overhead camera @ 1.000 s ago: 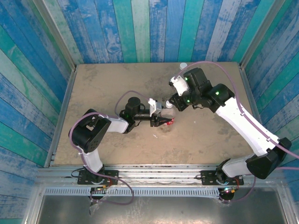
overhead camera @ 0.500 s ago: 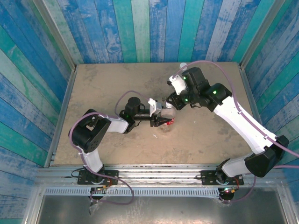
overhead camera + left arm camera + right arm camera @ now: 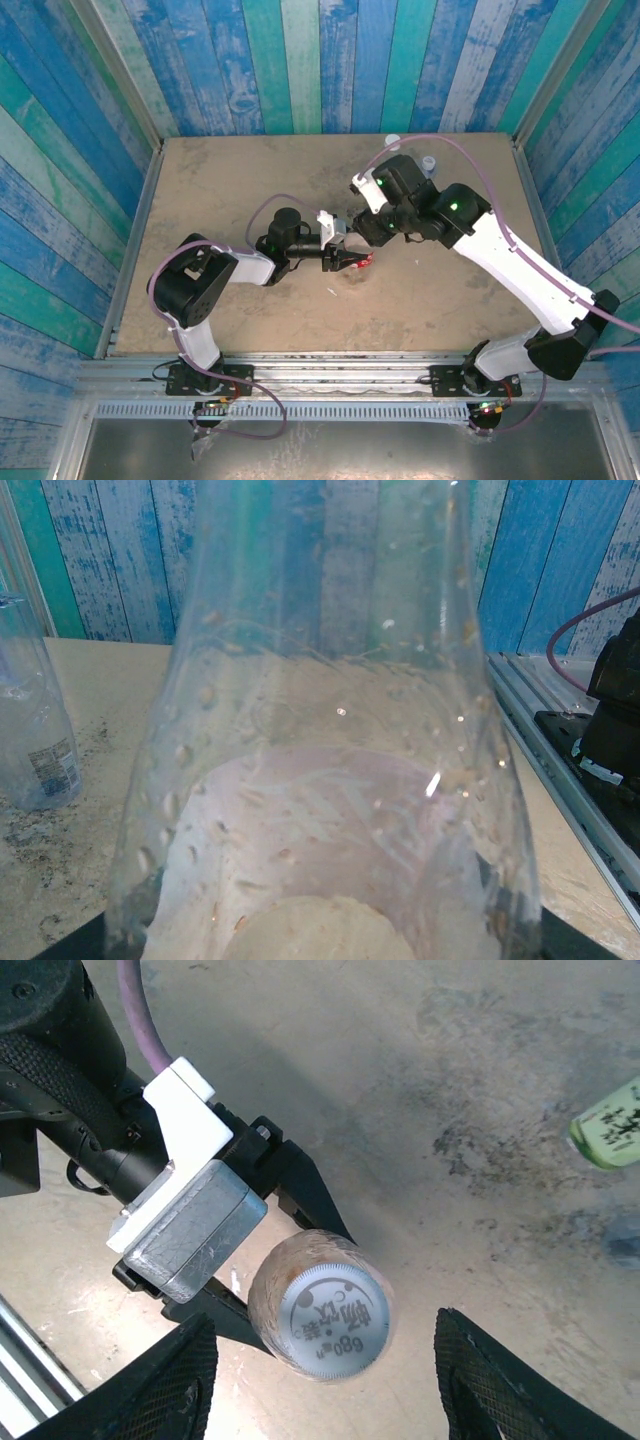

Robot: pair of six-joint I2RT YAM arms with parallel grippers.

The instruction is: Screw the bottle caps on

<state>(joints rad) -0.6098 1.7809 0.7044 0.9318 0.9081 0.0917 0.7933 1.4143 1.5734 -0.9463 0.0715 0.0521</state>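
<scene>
1. My left gripper [image 3: 285,1275] was pinching the red bottle [image 3: 365,262] by its body and holding it roughly upright over the bench [image 3: 220,200]. I could not tell whether the bottle's base touched the bench.
2. A cap [image 3: 333,1317] sat squarely on that bottle's neck, straight below my right gripper [image 3: 362,228].
3. The right gripper's fingers [image 3: 180,1380] were spread, one on each side of the cap. There was a clear gap on both sides, so they gripped nothing.
4. I judged the cap to be on its thread. The pictures did not show whether it was screwed down tight, so it may need another grip and twist.
5. The green bottle [image 3: 608,1125] lay well beyond the right gripper, towards the far edge of the bench. The slim bottle [image 3: 428,160] stood near it, and neither gripper was touching either one.
6. Both of those bottles seemed to carry caps.
7. By my reckoning the task was nearly done. One bottle was capped or nearly so, and the other two seemed to have their caps on already.
</scene>
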